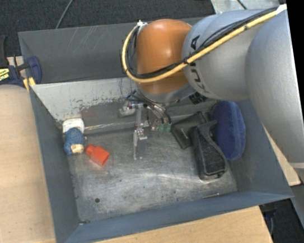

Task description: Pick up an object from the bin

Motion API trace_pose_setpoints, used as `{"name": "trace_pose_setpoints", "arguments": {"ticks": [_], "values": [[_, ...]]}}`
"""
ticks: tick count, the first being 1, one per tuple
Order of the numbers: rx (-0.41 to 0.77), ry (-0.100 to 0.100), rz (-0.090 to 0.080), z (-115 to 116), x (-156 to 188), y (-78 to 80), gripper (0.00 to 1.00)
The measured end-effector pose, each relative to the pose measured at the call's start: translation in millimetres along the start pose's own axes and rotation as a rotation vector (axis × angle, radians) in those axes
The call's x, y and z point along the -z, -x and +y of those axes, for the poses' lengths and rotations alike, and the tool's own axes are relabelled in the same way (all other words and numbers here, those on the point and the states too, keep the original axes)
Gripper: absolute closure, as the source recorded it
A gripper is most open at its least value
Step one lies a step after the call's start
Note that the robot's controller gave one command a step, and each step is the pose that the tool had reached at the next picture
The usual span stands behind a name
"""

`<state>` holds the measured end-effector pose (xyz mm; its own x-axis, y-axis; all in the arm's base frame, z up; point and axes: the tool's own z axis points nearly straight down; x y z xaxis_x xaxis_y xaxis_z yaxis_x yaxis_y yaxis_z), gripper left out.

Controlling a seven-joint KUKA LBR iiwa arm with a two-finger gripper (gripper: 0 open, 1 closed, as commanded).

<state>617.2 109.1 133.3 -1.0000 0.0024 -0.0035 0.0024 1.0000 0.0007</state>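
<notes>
The grey metal bin (56, 178) holds only a few loose things, gathered in two close groups on its floor. Farthest left, near the back-left corner, lies a small blue roll with a white end (73, 136). Just beside it, towards the front and right, sits an orange block (97, 155), lying tilted on the scratched floor. Right of that is the gripper (140, 145), which hangs low over a bare patch near the middle of the bin, closer to the back wall than to the front. It is apart from the orange block, the nearest thing on its left, and nothing shows in its grasp. Whether it is spread wide or drawn narrow I cannot tell from this angle. Further right lies a black pistol-shaped thing (207, 146), its long body pointing towards the front of the bin. Touching its right side is a dark blue oval pad (231, 129), lying against the right wall. Above these the arm (243, 48) comes in from the right, grey and thick, with an orange cover (161, 51) at its wrist and a yellow cable (129, 48) looped round it.
</notes>
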Motion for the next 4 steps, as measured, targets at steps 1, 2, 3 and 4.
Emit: {"name": "trace_pose_setpoints", "arguments": {"ticks": [1, 2, 3, 4], "values": [[0.070, 0.001, -0.004, 38.2, -62.4, 4.1, 0.00], [0.207, 0.003, -0.006, 82.6, -60.0, -73.2, 0.00], [0.203, 0.006, -0.021, 82.5, -56.7, -68.2, 1.00], [0.230, 0.003, -0.008, 111.0, 89.7, -71.6, 1.00]]}}
